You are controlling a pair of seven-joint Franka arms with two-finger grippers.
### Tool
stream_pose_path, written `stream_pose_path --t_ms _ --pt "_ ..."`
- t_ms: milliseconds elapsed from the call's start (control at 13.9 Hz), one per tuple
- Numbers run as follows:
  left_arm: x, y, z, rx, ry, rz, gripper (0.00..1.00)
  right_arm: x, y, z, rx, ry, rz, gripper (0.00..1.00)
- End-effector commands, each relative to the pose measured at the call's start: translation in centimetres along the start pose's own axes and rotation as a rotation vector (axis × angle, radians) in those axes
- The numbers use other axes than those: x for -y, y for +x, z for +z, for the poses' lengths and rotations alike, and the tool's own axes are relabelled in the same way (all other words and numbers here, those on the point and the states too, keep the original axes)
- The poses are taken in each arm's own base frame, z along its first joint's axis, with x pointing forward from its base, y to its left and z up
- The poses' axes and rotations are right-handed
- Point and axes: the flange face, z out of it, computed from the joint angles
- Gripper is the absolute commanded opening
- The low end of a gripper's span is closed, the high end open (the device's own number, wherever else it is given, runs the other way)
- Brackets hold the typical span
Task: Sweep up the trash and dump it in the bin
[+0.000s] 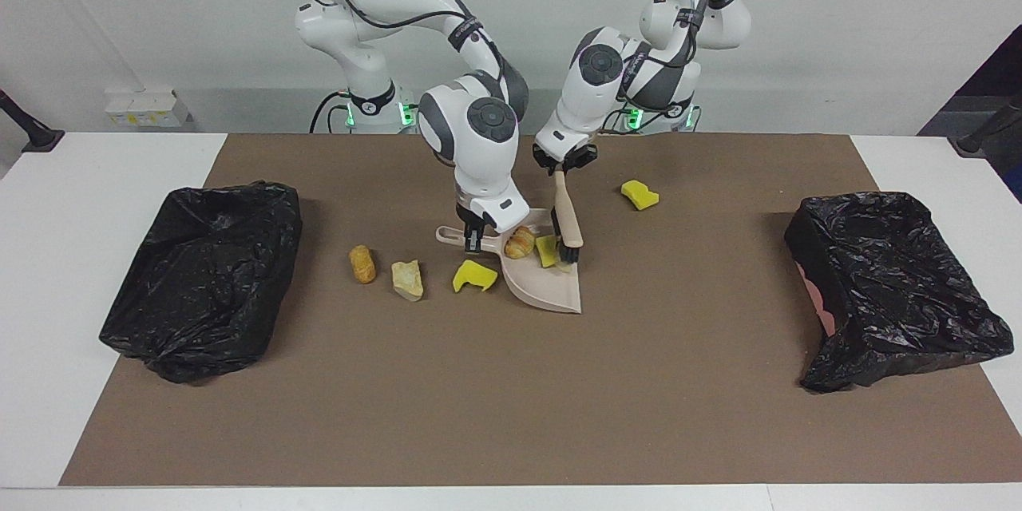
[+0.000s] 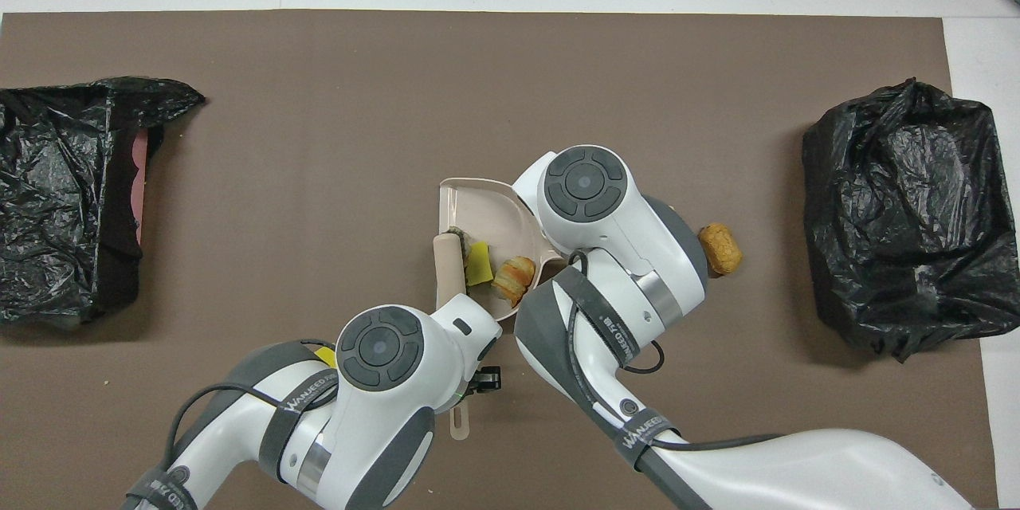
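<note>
The left gripper (image 1: pixel 565 168) is clamping its jaws on the handle of the beige brush with black bristles (image 1: pixel 566 222), whose bristles are resting in the beige plastic dustpan (image 1: pixel 551 291). The right gripper (image 1: pixel 473 233) is gripping the dustpan's handle with closed jaws. A golden croissant piece (image 1: pixel 520 242) and a yellow sponge chunk (image 1: pixel 546 251) are lying in the pan. On the brown mat (image 1: pixel 511 399) covering the counter, another yellow sponge piece (image 1: pixel 474 276), a pale bread scrap (image 1: pixel 407 279) and a brown bread roll (image 1: pixel 362 263) are sitting toward the right arm's end; a yellow sponge (image 1: pixel 639 194) is lying nearer the robots. Black-bagged bins (image 1: pixel 204 275) (image 1: pixel 890 283) are flanking both ends.
</note>
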Motion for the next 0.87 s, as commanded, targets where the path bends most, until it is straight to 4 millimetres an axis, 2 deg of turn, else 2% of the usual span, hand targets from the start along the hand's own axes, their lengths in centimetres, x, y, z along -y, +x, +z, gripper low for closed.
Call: stream_pose_path --t_ms 0,72,216,360,505,649,793 --pt "0.7 1.5 -3.2 0.086 -0.002 -0.026 0.0 0.7 -0.6 -0.2 0.012 -0.01 -0.018 0.0" --pt "2.2 2.1 -5.0 0.122 0.01 -0.058 0.0 0.7 -0.6 -0.1 0.015 -0.006 -0.018 0.0" --pt "3.1 0.3 -6.9 0.173 0.05 -0.074 0.0 0.8 -0.7 0.0 0.02 0.0 -0.018 0.0" --pt "4.3 -1.3 -8.4 0.181 0.086 -0.174 0.0 0.8 -0.7 -0.1 0.019 -0.001 -0.019 0.0" --pt "5.5 -2.9 -8.5 0.239 0.153 -0.303 0.0 0.8 -0.7 -0.1 0.019 -0.001 -0.019 0.0" --pt "6.9 -4.7 -7.2 0.215 0.202 -0.477 0.0 0.8 -0.7 -0.1 0.018 -0.003 -0.019 0.0" --pt "8.1 -6.6 -5.9 0.186 0.229 -0.562 0.0 0.8 -0.7 0.0 0.018 -0.001 -0.019 0.0"
